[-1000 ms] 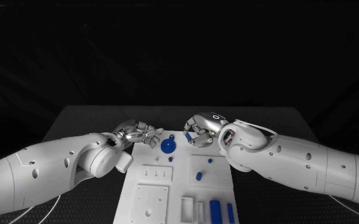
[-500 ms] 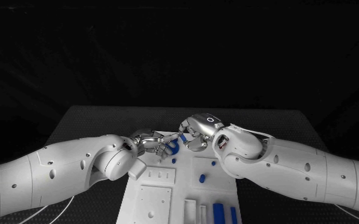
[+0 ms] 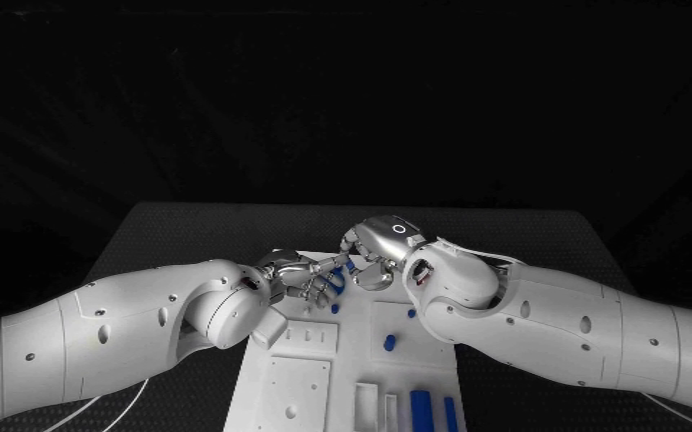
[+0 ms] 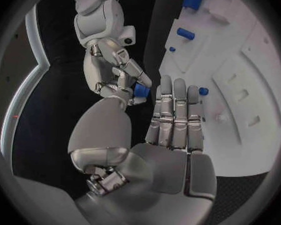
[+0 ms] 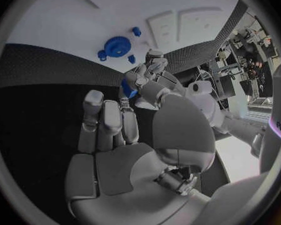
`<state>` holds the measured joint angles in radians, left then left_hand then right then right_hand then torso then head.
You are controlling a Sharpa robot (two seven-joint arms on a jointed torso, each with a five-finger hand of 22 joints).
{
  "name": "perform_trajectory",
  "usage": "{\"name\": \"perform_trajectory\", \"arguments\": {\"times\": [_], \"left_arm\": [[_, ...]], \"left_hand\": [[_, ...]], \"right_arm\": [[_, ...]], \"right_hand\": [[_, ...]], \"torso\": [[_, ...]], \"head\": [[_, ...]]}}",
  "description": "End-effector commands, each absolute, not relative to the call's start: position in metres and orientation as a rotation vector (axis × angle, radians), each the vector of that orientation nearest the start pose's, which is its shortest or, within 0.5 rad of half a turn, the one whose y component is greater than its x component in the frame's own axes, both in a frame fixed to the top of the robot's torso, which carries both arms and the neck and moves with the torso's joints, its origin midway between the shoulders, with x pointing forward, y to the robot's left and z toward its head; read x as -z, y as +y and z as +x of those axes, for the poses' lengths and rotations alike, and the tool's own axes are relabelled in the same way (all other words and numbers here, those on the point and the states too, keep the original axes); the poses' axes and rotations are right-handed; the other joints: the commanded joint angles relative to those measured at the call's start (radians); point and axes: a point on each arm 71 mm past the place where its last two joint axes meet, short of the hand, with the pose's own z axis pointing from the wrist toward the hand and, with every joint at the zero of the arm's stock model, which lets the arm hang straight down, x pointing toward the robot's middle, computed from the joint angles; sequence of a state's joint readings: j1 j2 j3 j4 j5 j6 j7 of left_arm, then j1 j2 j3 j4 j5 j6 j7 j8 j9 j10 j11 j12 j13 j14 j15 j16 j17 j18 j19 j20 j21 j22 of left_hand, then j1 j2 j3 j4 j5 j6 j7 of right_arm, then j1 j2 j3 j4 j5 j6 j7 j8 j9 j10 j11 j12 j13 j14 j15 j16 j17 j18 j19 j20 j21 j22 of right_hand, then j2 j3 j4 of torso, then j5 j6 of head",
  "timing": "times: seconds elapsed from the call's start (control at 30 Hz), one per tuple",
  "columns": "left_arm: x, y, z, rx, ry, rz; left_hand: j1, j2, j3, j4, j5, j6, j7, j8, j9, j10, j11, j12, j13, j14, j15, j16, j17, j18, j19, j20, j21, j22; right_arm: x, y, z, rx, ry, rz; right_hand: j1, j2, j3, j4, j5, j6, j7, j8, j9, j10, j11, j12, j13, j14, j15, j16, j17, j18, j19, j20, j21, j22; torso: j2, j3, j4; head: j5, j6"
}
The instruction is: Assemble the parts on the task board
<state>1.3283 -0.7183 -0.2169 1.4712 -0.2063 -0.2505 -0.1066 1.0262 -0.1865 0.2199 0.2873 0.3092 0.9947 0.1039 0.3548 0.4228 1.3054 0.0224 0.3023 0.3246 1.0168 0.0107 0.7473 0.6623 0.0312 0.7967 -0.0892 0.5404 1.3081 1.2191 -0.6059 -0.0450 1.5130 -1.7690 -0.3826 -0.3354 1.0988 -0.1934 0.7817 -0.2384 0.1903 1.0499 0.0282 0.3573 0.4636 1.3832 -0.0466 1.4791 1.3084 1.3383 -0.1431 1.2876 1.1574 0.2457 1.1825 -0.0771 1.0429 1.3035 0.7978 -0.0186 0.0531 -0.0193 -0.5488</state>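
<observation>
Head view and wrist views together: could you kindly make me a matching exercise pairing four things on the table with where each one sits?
Things:
1. blue gear
2. small blue part
3. broad blue bar
4. task board

Places:
A. at the board's end nearest the robot
B. at the fingertips of the right hand
C. flat on the board among small blue pegs
D. on the black table, under both arms

Pairs: 1-C, 2-B, 3-A, 4-D

No legible text, perhaps too blurred.
</observation>
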Motion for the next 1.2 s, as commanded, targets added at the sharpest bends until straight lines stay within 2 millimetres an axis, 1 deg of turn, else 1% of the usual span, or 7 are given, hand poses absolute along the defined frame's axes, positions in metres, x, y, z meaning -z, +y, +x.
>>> {"name": "perform_trajectory", "arguments": {"times": [0.03, 0.07, 0.17, 0.23, 0.43, 0.7, 1.2], "left_arm": [[0.211, 0.161, 0.489, 1.170, 2.015, -1.028], [0.211, 0.161, 0.489, 1.171, 2.016, -1.027], [0.211, 0.159, 0.487, 1.173, 2.030, -1.025], [0.211, 0.157, 0.486, 1.176, 2.043, -1.022], [0.211, 0.157, 0.486, 1.171, 2.041, -1.024], [0.211, 0.156, 0.486, 1.166, 2.033, -1.026], [0.211, 0.158, 0.487, 1.144, 2.028, -1.032]], "left_hand": [[-0.040, -0.006, 0.007, 0.000, 0.145, -0.012, 0.013, -0.010, 0.006, -0.024, 0.005, 0.014, 0.014, -0.019, 0.004, 0.012, -0.006, -0.007, -0.020, 0.004, 0.007, 0.022], [-0.059, -0.002, 0.004, 0.000, 0.202, -0.020, 0.016, -0.012, 0.010, -0.036, 0.007, 0.025, 0.024, -0.029, 0.007, 0.019, -0.006, -0.008, -0.031, 0.007, 0.009, 0.023], [-0.050, 0.007, -0.003, -0.019, 0.304, -0.013, 0.009, -0.001, 0.029, -0.053, 0.004, 0.062, 0.049, -0.044, 0.010, 0.040, -0.005, -0.008, -0.047, 0.010, 0.017, 0.022], [-0.045, 0.017, -0.015, -0.035, 0.331, -0.007, 0.004, 0.009, 0.046, -0.063, 0.000, 0.089, 0.067, -0.049, 0.009, 0.052, -0.006, -0.008, -0.052, 0.010, 0.022, 0.021], [-0.044, 0.008, -0.016, -0.052, 0.309, 0.018, -0.011, 0.031, 0.087, -0.076, -0.011, 0.154, 0.103, -0.049, 0.004, 0.078, -0.013, -0.011, -0.059, 0.007, 0.029, 0.019], [-0.038, 0.020, -0.014, -0.078, 0.318, 0.029, -0.023, 0.064, 0.112, -0.083, -0.022, 0.212, 0.128, -0.045, -0.006, 0.119, -0.012, -0.021, -0.067, -0.002, 0.034, 0.019], [-0.049, 0.018, -0.006, -0.083, 0.300, 0.045, -0.035, 0.093, 0.126, -0.083, -0.031, 0.251, 0.141, -0.043, -0.014, 0.147, -0.015, -0.026, -0.065, -0.010, 0.041, 0.020]], "right_arm": [[0.163, -0.087, 0.480, -0.537, 1.459, -0.365], [0.163, -0.086, 0.480, -0.536, 1.459, -0.367], [0.163, -0.084, 0.480, -0.534, 1.458, -0.375], [0.164, -0.082, 0.479, -0.530, 1.459, -0.381], [0.164, -0.081, 0.479, -0.523, 1.464, -0.385], [0.165, -0.076, 0.479, -0.516, 1.474, -0.403], [0.164, -0.072, 0.477, -0.517, 1.470, -0.417]], "right_hand": [[0.001, -0.012, 0.008, 0.002, 0.008, 0.069, 0.035, 0.020, 0.052, 0.008, 0.002, 0.003, 0.074, 0.005, -0.005, -0.005, -0.002, 0.016, 0.004, 0.000, 0.005, -0.001], [0.002, -0.012, 0.009, 0.002, 0.010, 0.069, 0.035, 0.020, 0.052, 0.008, 0.001, 0.003, 0.074, 0.004, -0.005, -0.006, -0.003, 0.016, 0.004, 0.001, 0.005, -0.001], [0.002, -0.014, 0.009, 0.003, 0.017, 0.069, 0.035, 0.020, 0.052, 0.009, 0.001, 0.003, 0.074, 0.004, -0.005, -0.006, -0.004, 0.016, 0.004, 0.001, 0.004, -0.001], [0.002, -0.015, 0.009, 0.003, 0.020, 0.070, 0.035, 0.020, 0.053, 0.009, 0.001, 0.002, 0.075, 0.004, -0.005, -0.007, -0.004, 0.016, 0.004, 0.001, 0.004, -0.002], [0.002, -0.016, 0.010, 0.003, 0.026, 0.070, 0.035, 0.019, 0.053, 0.010, 0.001, 0.002, 0.075, 0.003, -0.005, -0.008, -0.005, 0.016, 0.004, 0.001, 0.004, -0.002], [0.001, -0.018, 0.010, 0.004, 0.040, 0.072, 0.034, 0.019, 0.054, 0.013, 0.000, 0.003, 0.079, 0.004, -0.005, -0.008, -0.006, 0.016, 0.004, 0.002, 0.004, -0.002], [0.000, -0.019, 0.009, 0.005, 0.050, 0.073, 0.034, 0.019, 0.055, 0.015, 0.000, 0.003, 0.081, 0.003, -0.005, -0.009, -0.008, 0.016, 0.004, 0.003, 0.004, -0.002]], "torso": [[0.001, 0.0002, -0.0006], [0.001, 0.0003, -0.0008], [0.000, -0.0004, -0.0008], [0.000, -0.0004, -0.0005], [0.000, -0.0004, 0.0005], [0.001, -0.0002, -0.0006], [0.001, 0.0008, 0.0005]], "head": [[0.001, -0.001], [0.001, -0.001], [-0.001, -0.002], [-0.001, -0.003], [-0.002, -0.004], [-0.004, -0.006], [-0.004, -0.009]]}}
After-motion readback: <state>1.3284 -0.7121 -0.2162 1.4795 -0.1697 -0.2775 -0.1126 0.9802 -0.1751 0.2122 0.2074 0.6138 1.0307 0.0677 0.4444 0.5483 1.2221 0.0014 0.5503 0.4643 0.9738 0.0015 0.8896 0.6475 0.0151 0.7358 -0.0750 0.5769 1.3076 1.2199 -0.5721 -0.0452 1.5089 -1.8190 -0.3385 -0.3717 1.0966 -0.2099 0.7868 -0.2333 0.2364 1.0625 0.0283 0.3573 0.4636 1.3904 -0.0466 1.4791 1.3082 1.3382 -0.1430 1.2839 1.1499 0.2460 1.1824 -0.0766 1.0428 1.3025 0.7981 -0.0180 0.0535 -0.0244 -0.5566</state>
